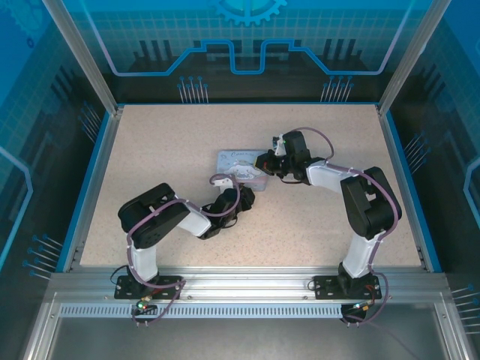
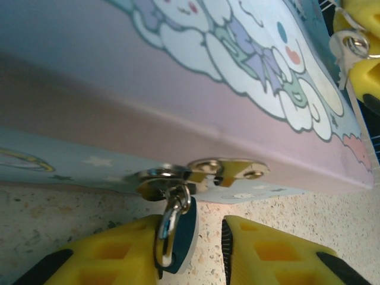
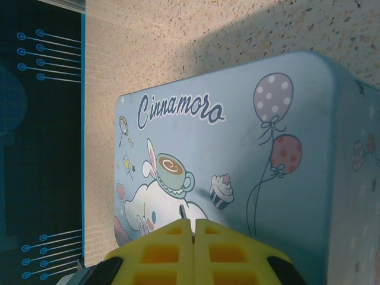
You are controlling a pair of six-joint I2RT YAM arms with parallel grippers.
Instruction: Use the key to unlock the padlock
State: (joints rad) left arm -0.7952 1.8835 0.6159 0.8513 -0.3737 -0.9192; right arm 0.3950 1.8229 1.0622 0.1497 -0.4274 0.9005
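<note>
The padlock (image 2: 185,234), blue-bodied with a thin metal shackle, hangs from the brass hasp (image 2: 225,171) on the front of the pale cartoon tin (image 1: 236,163). My left gripper (image 2: 199,240) is open around the padlock. Its left finger (image 2: 101,255) touches the body, and a gap of table shows before the right finger. My right gripper (image 3: 193,222) hovers over the tin lid (image 3: 237,148), shut on the key (image 3: 182,212), whose thin tip pokes out between the pads. From the left wrist, that gripper's yellow fingers (image 2: 365,71) and a silvery ring (image 2: 355,43) show past the tin's far corner.
The tin lies mid-table on the speckled surface (image 1: 172,150), between both arms. Blue rails (image 1: 94,180) and aluminium posts border the table. Bare table lies to the left and behind the tin.
</note>
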